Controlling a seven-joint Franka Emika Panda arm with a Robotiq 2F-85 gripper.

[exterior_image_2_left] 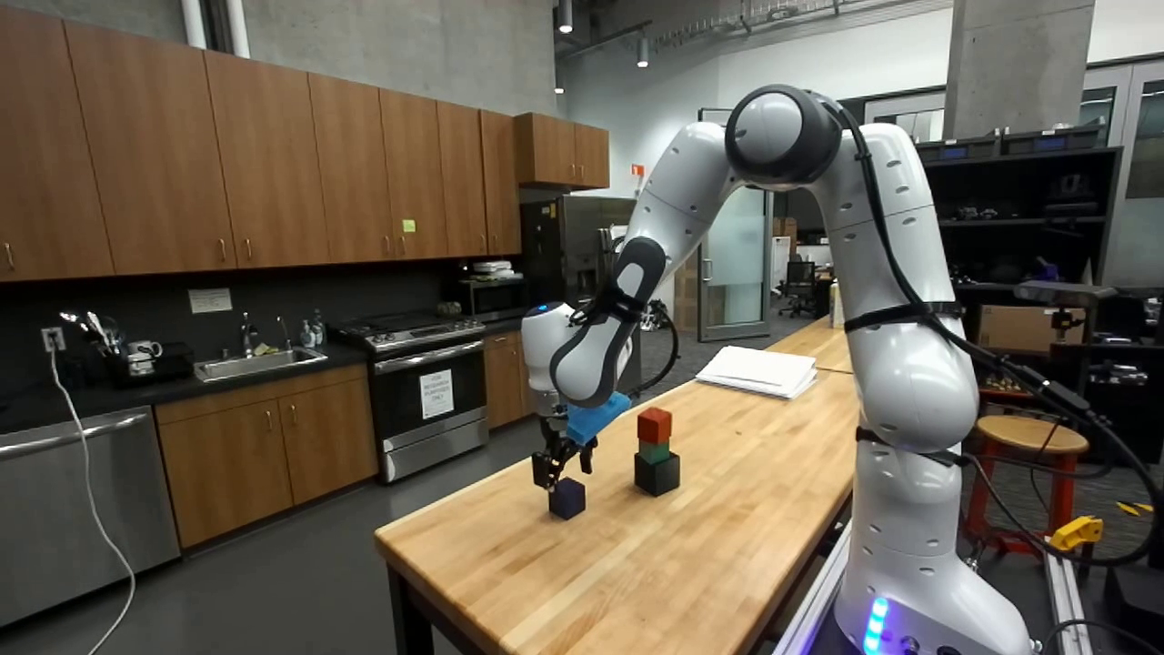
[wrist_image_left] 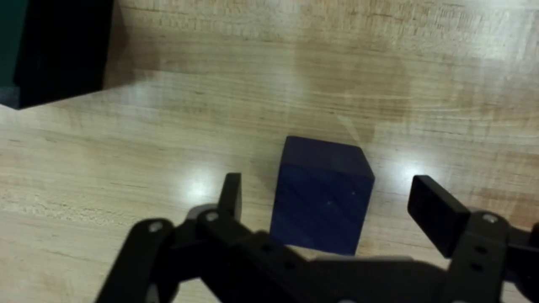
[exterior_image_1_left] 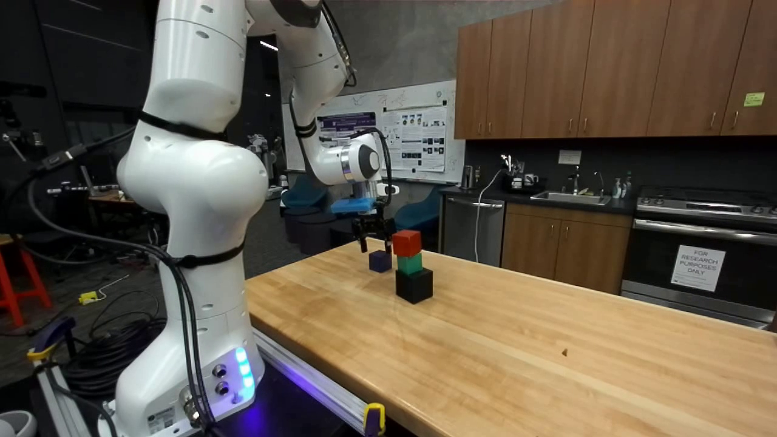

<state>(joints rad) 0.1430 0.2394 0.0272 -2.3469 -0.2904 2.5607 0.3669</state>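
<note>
In an exterior view you look from near the robot base (exterior_image_1_left: 155,376), on its side of the table (exterior_image_1_left: 498,346), slantwise across the table toward the whiteboard (exterior_image_1_left: 364,103). In an exterior view from the table's end, you face slantwise along it toward the refrigerator (exterior_image_2_left: 587,255). Both share the block stack (exterior_image_2_left: 654,452) on the table. Your wrist view looks down, close above the table, sharing the navy cube (wrist_image_left: 322,206) with both.

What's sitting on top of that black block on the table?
A green block rests on the black block, with a red block on top of that. The patch of black directly beneath the green block is hidden.
</note>
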